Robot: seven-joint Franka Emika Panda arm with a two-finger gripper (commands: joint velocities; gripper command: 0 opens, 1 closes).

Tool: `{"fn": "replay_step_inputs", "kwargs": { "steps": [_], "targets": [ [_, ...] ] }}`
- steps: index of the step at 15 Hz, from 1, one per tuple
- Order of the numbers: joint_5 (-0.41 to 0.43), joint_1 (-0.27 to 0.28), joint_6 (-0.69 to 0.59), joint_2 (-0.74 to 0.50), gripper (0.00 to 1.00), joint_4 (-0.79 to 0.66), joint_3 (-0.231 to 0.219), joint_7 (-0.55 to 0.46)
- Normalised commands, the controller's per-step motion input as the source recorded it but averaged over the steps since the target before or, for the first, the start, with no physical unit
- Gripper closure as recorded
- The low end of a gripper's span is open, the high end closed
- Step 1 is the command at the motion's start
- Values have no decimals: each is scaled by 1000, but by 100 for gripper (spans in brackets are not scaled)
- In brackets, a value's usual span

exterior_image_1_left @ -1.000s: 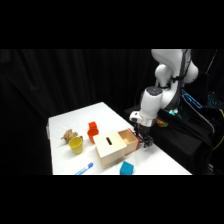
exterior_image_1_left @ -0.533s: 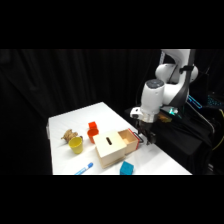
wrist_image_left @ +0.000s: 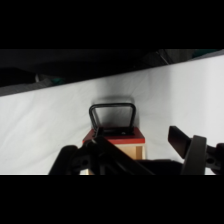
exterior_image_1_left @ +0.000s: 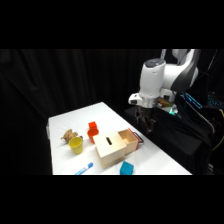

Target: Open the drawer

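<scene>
Since the earlier side pictures, the gripper (exterior_image_1_left: 146, 123) has risen from just beside the drawer's handle to hang clear above and to the right of it, and the arm has swung upward with it.

Judged from how things lie, the opening looks largely done: the drawer (exterior_image_1_left: 131, 138) stands pulled out of the wooden box (exterior_image_1_left: 111, 148) toward the arm's side, its tan inside showing behind the red front. Whether it is out to its full travel cannot be told. What may be left is only for the arm to draw away.

The box sits near the middle of the white table (exterior_image_1_left: 160, 160), its slotted top facing up. The drawer's black loop handle (wrist_image_left: 113, 116) shows plainly in the wrist view, a rounded rectangular bail standing out from the drawer front, with the red rim just below it. Nothing is hooked through it, and the fingers (wrist_image_left: 181, 141) stand apart on either side of the view, holding nothing; the gripper is spread, not clamped.

Around the box stand a red-orange block (exterior_image_1_left: 92, 131), a yellow cup (exterior_image_1_left: 76, 145), and a small blue block (exterior_image_1_left: 126, 168) at the table's near edge.
</scene>
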Motion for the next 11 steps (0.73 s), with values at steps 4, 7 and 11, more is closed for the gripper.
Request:
{"fn": "replay_step_inputs", "kwargs": {
  "steps": [4, 7, 11],
  "targets": [
    [81, -66, -396, -436, 0, 77, -106, -327],
    [66, -78, -391, -324, 0, 186, -75, -314],
    [132, -45, -322, -142, 0, 231, -92, -405]
  ]
}}
